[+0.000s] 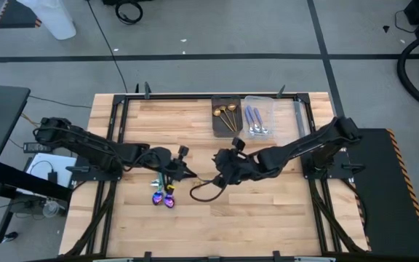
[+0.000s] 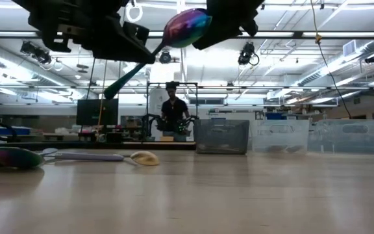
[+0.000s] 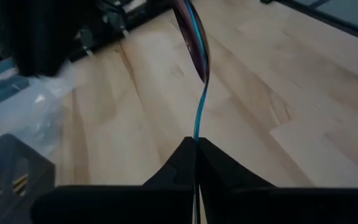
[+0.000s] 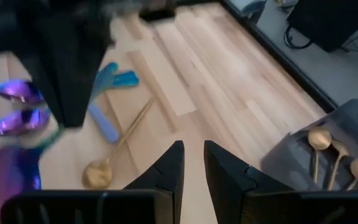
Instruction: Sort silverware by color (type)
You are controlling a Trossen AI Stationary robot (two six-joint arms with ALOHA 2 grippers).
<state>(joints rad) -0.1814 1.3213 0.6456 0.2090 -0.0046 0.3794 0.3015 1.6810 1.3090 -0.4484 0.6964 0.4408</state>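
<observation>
Two grippers meet near the centre of the high view, above the wooden table. Your left gripper has its fingers pressed together on the thin handle of an iridescent spoon, which it holds lifted off the table; in the low view that spoon shows at the top centre of the frame, well above the surface. Your right gripper hovers just right of the left one with a narrow gap between its fingers and nothing in them. Note the loose silverware on the table at lower left of centre in the high view: two purple spoons, and in the right wrist view a gold spoon beside teal-blue pieces. The dark tray at the upper centre holds gold spoons; the clear tray touching its right side holds bluish and silver pieces.
</observation>
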